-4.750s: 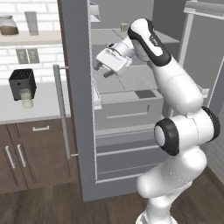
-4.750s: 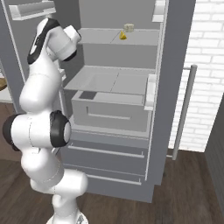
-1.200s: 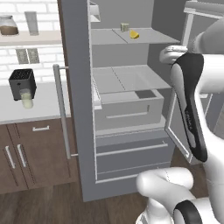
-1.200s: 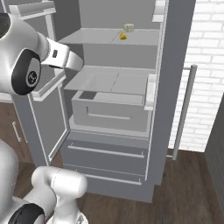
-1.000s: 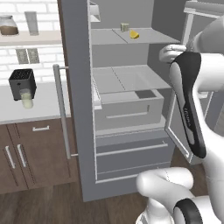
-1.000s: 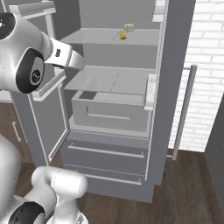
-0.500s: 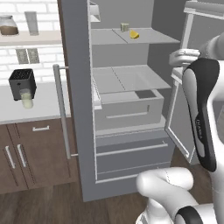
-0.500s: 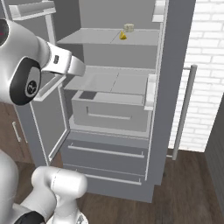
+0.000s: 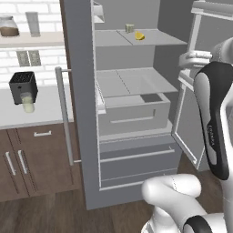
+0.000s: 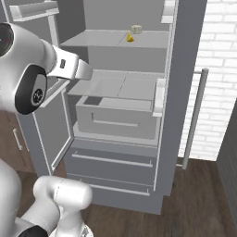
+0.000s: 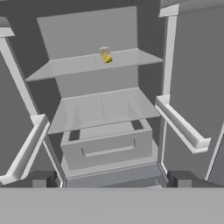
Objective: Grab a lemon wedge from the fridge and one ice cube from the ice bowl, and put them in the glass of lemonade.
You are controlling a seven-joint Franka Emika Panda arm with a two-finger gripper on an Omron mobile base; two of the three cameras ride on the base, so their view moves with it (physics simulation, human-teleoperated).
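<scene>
While the fridge (image 9: 82, 113) gapes, a cube (image 9: 129, 27) flanks the lemon wedge (image 9: 139, 35).

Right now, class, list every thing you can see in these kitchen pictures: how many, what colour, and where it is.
Fridge: one, grey, both doors open.
Lemon wedge: one, yellow, upper fridge shelf.
Small cube: one, pale, just behind the wedge.
Glass of lemonade: one, pale yellow-green, on the counter before the toaster.
Toaster: one, black, on the counter.
Jar: one, brown contents, wall shelf.
Tall glass: one, clear grey, wall shelf.
Cabinets: brown, under the counter.
Gripper: one, dark tips, open, facing the fridge.
</scene>
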